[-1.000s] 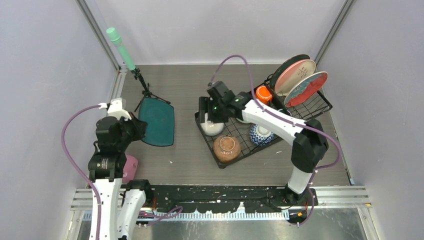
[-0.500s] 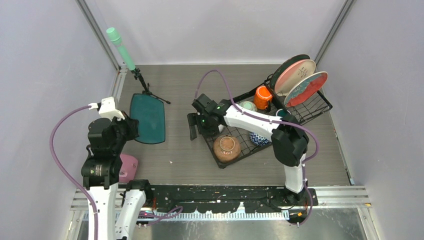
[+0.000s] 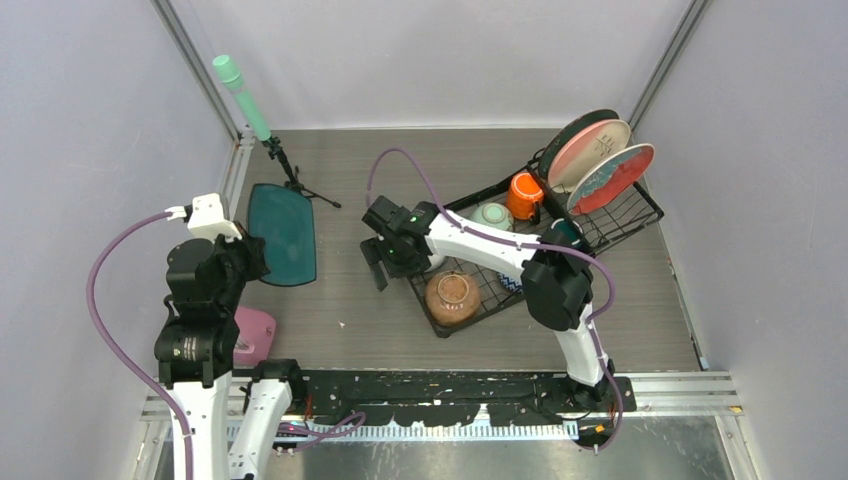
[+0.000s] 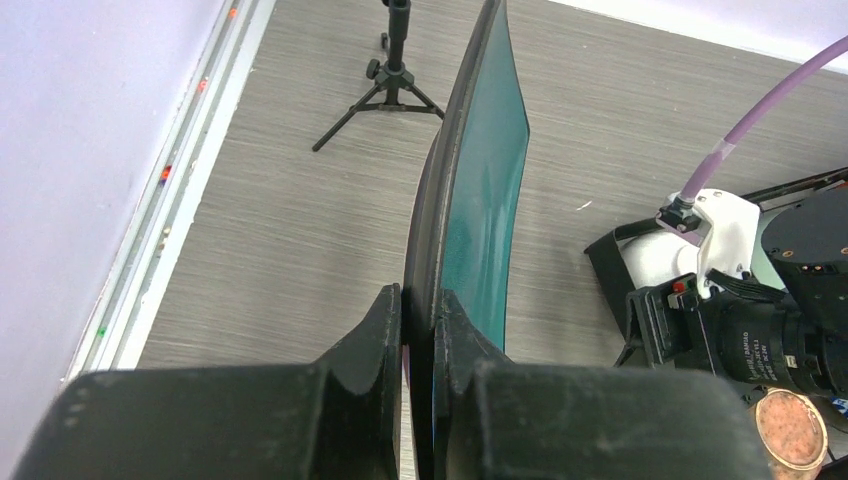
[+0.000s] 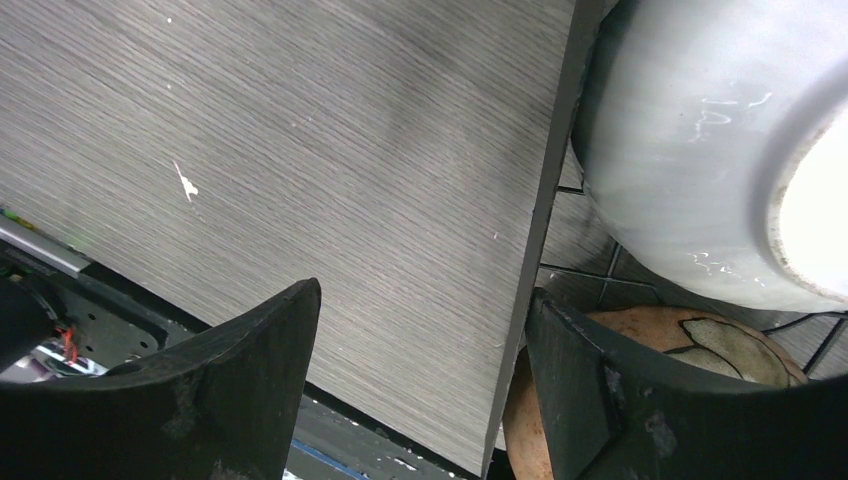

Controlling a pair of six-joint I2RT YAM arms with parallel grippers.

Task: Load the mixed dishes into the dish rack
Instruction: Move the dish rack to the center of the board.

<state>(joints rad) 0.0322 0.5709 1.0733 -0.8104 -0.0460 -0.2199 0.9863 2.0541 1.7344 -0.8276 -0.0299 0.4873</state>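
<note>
Transfer step in hand. Clamped tight in left end effector (image 4: 418, 300): large dark teal speckled plate (image 4: 480, 180), on edge, rising ahead of it. Right end effector (image 5: 420, 320) wide open, empty; glazed white bowl (image 5: 680, 150) just right, inside black wire dish rack (image 3: 630, 215). Next, probably: carry plate across desk (image 3: 370, 310), lower edge-first into a slot.

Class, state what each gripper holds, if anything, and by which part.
The left gripper pinches the dark teal plate by its rim. The right gripper is open and holds nothing.
</note>
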